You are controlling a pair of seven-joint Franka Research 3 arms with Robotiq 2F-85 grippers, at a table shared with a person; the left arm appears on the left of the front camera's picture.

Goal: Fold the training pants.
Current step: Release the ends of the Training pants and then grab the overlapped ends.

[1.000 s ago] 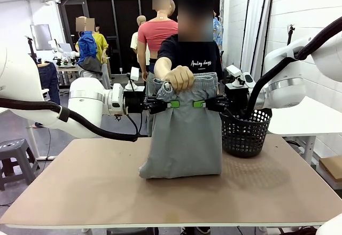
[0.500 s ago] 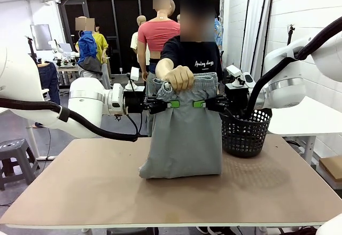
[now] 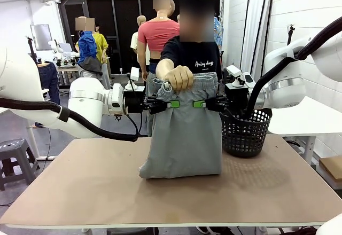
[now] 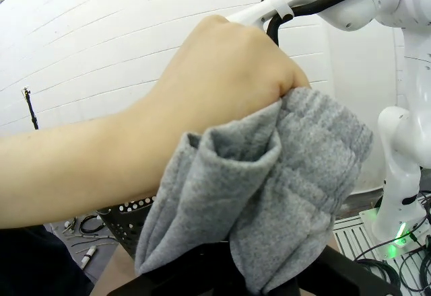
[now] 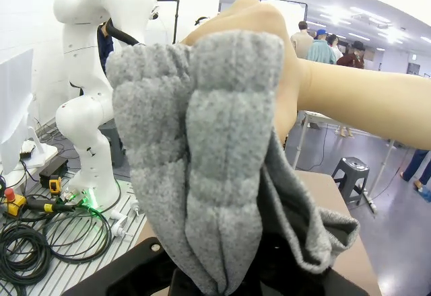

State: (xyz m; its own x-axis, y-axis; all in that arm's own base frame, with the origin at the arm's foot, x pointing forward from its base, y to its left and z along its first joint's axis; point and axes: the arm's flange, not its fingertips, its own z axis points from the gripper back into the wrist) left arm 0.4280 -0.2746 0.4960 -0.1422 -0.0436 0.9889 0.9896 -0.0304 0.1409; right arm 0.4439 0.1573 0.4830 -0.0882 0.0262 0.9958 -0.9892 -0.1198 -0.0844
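Training pants (image 3: 184, 139) hung with the hem resting on the worktop (image 3: 107, 192), a person's hand (image 3: 179, 78) gripping the waistband, left end effector (image 3: 170, 104) and right end effector (image 3: 202, 104) each clamped on a side just below it, probably to keep the cloth spread for folding.

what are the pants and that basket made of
training pants: soft knit jersey, probably a cotton blend; matte, fuzzy grey surface, ribbed gathers at the waistband. basket: seemingly moulded plastic, matte black, open mesh grid.

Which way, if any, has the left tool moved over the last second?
No. The left tool stays at the training pants' waistband, with the same gap to the black basket's rim in the front view.
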